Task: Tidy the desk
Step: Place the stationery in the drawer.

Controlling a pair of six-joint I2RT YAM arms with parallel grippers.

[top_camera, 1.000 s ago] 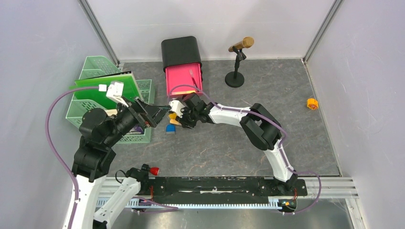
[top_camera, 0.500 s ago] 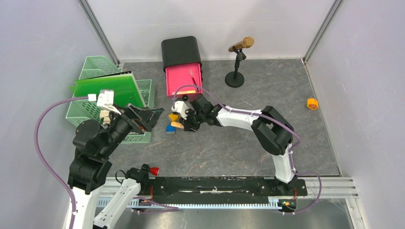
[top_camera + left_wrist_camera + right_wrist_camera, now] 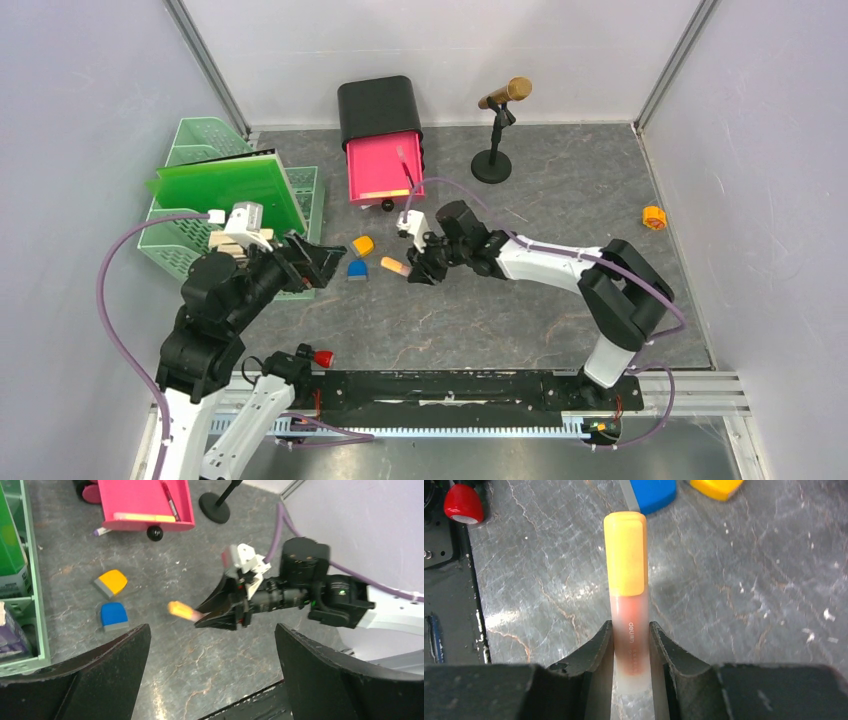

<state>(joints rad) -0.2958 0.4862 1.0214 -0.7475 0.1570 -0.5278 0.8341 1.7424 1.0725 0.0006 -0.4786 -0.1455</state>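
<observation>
My right end effector (image 3: 631, 630) pinches an orange-capped marker (image 3: 625, 565) over the table (image 3: 734, 580) while my left end effector (image 3: 212, 630) hangs spread wide and empty

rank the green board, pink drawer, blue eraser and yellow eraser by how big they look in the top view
1. green board, largest, though it stands raised in the tray, nearer the camera
2. pink drawer
3. blue eraser and yellow eraser: both tiny and look about alike, so not ranked against each other
</observation>
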